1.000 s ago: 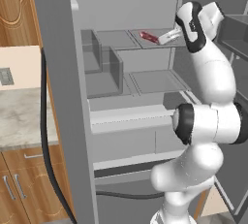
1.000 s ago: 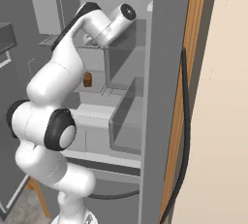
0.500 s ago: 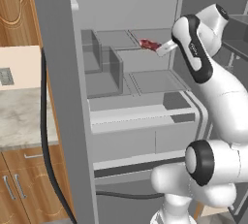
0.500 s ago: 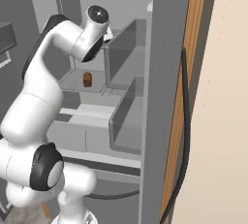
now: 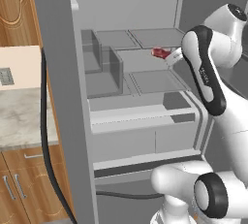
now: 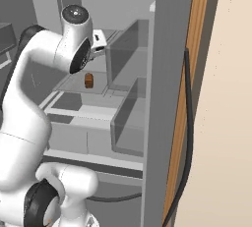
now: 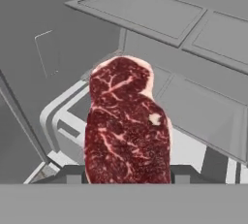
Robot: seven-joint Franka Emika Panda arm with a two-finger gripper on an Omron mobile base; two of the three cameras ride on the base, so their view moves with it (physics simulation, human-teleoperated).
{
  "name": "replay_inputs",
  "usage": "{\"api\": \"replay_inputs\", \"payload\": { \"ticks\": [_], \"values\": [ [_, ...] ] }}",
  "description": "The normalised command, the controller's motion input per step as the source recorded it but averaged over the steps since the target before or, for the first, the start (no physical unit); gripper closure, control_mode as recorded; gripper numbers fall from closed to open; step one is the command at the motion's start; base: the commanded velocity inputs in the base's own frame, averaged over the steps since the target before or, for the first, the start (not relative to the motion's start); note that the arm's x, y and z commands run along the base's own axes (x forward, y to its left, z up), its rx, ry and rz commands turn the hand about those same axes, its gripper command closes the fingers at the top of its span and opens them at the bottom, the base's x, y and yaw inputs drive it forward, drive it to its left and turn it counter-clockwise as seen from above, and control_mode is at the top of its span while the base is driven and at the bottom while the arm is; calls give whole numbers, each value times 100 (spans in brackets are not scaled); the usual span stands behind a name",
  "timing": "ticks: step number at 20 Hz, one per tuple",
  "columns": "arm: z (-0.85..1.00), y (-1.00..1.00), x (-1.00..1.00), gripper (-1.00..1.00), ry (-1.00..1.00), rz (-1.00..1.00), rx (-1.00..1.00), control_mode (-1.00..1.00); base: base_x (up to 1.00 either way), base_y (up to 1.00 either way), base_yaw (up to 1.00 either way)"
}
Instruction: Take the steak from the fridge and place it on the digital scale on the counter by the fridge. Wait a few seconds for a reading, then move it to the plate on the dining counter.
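My gripper (image 7: pixel 127 172) clamps the steak (image 7: pixel 127 128), its long axis pointing straight out from the fingertips inside the fridge (image 5: pixel 131 9).

Simulated kitchen, flat even light, no hard shadows. Brown wooden upper cabinet (image 5: pixel 17 9) at far left, carved curve on its door. Below it, cream wall panel (image 5: pixel 19 68) with small grey outlet (image 5: pixel 6 77). Brown lower cabinets (image 5: pixel 29 184) with silver bar handles (image 5: pixel 19 186). Black cable (image 5: pixel 46 136) hanging alongside wood trim. At right, tall wooden trim strip (image 6: pixel 184 98) beside plain cream wall (image 6: pixel 224 98).
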Motion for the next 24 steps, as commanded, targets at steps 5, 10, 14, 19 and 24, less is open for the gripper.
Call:
{"api": "replay_inputs", "payload": {
  "ticks": [5, 10, 14, 19, 24],
  "values": [
    [-18, -26, -100, 100, 0, -11, 0, -100, 0, 0, 0],
    [-33, -10, -87, 100, 0, -11, 0, -100, 0, 0, 0],
    [0, -6, -76, 100, -2, -12, 3, -100, 0, 0, 0],
    [0, 0, -20, 100, -3, -3, 0, -100, 0, 0, 0],
    [0, 0, 0, 100, 0, 0, 0, -100, 0, 0, 0]
  ]
}}
